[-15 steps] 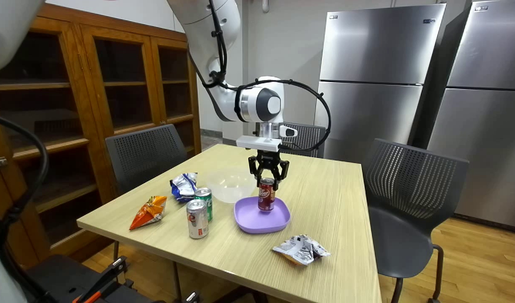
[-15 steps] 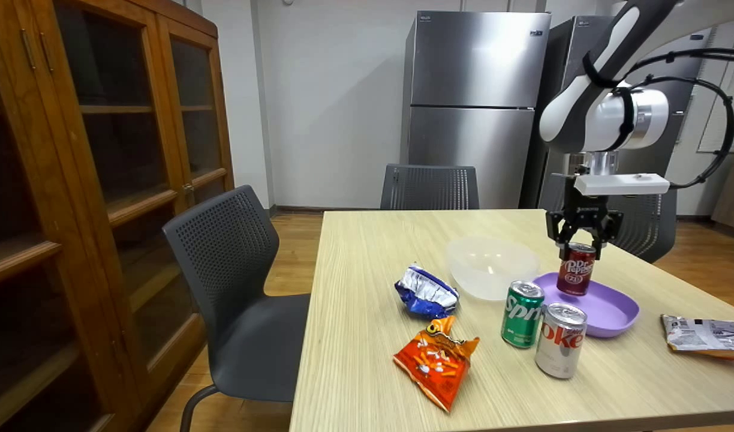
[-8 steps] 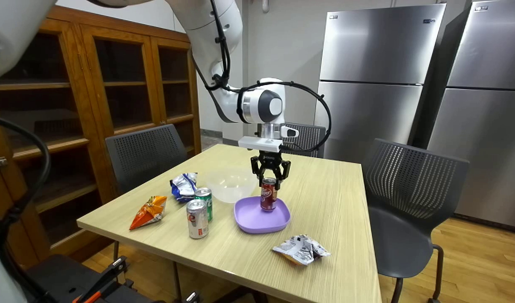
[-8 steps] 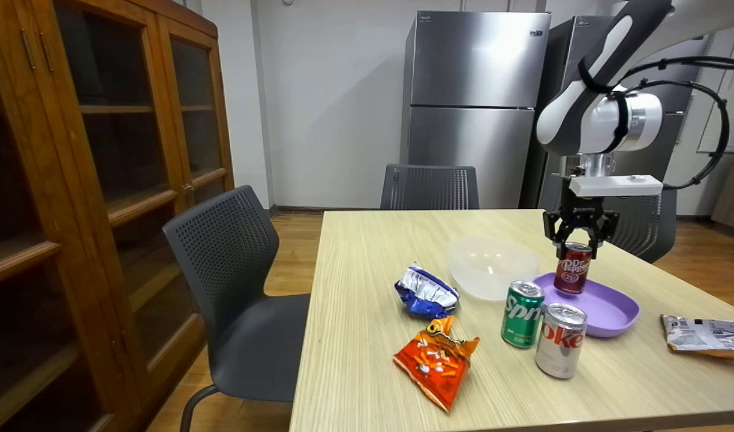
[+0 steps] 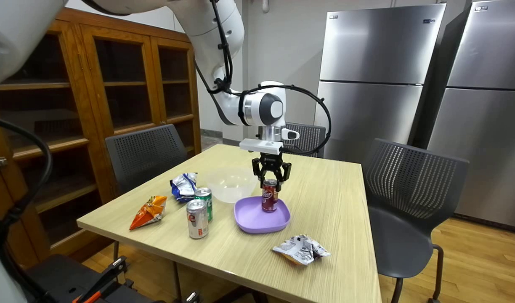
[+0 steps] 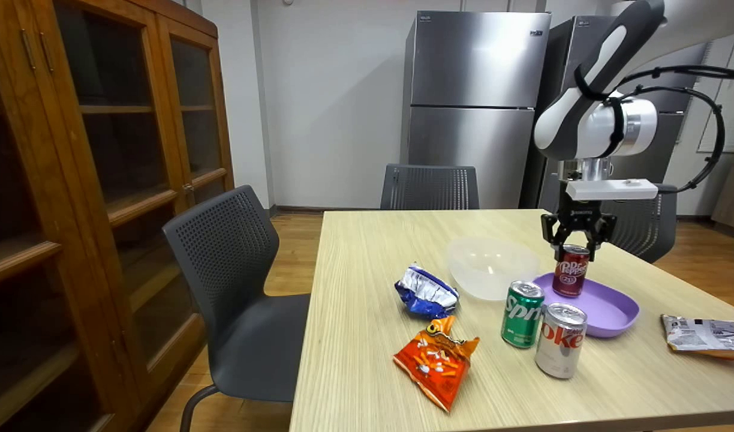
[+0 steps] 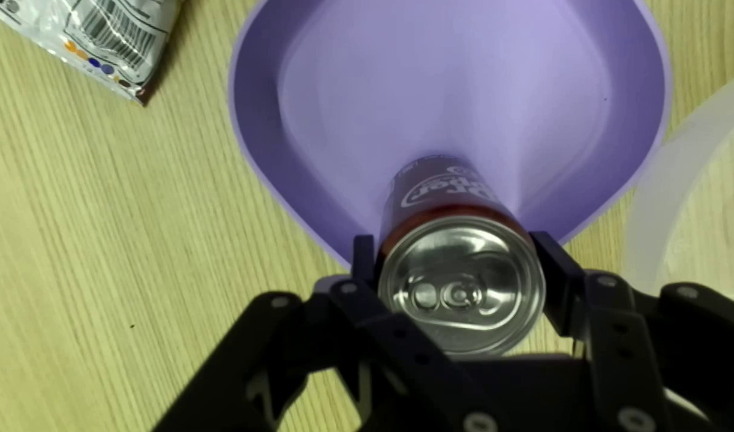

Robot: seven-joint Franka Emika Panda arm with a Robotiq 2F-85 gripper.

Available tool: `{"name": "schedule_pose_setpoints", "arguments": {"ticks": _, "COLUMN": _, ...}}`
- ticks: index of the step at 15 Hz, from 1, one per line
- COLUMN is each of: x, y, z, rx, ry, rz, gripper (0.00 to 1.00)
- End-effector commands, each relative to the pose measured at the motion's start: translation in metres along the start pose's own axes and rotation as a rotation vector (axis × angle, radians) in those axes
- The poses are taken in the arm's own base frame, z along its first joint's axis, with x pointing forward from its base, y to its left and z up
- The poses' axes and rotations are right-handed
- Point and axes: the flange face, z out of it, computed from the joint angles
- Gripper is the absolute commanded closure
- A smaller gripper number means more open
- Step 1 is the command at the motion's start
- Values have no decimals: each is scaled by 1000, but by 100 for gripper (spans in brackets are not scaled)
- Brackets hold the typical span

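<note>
A dark red Dr Pepper can (image 5: 269, 198) stands upright between the fingers of my black gripper (image 7: 456, 264), which is shut on it near the top. In the wrist view the can's silver lid (image 7: 462, 285) faces the camera, with a finger pad against each side. Beneath the can lies a shallow purple plate (image 6: 610, 312); the can is over its far part. I cannot tell whether the can's base touches the plate. Both exterior views show the gripper (image 6: 575, 254) pointing straight down.
A translucent bowl (image 5: 230, 185) sits beside the plate. Close by stand a green Sprite can (image 6: 523, 315) and a silver Coke can (image 6: 560, 342). Around them lie a blue bag (image 6: 427, 292), an orange bag (image 6: 437, 366) and a silver bag (image 5: 301, 249). Chairs surround the table.
Gripper and can together have shifted a little, rightward in an exterior view and leftward from the opposite camera, and sunk slightly in the last half second. The grip is unchanged.
</note>
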Motion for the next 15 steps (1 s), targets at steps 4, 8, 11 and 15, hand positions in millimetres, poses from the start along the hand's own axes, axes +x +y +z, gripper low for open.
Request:
{"name": "schedule_pose_setpoints", "arguments": {"ticks": 4, "x": -3, "y": 8, "z": -25, "rx": 3, "ry": 33, "rz": 22, "gripper": 0}}
{"name": "schedule_pose_setpoints", "arguments": {"ticks": 8, "x": -22, "y": 13, "z": -46, "rx": 4, "ry": 53, "rz": 7, "gripper": 0}}
{"name": "schedule_pose_setpoints", "arguments": {"ticks": 11, "x": -45, "y": 14, "z": -57, "rx": 5, "ry": 61, "rz": -8, "gripper": 0}}
{"name": "schedule_pose_setpoints", "arguments": {"ticks": 15, "x": -85, "y": 12, "z": -67, "rx": 13, "ry": 65, "rz": -34, "gripper": 0}}
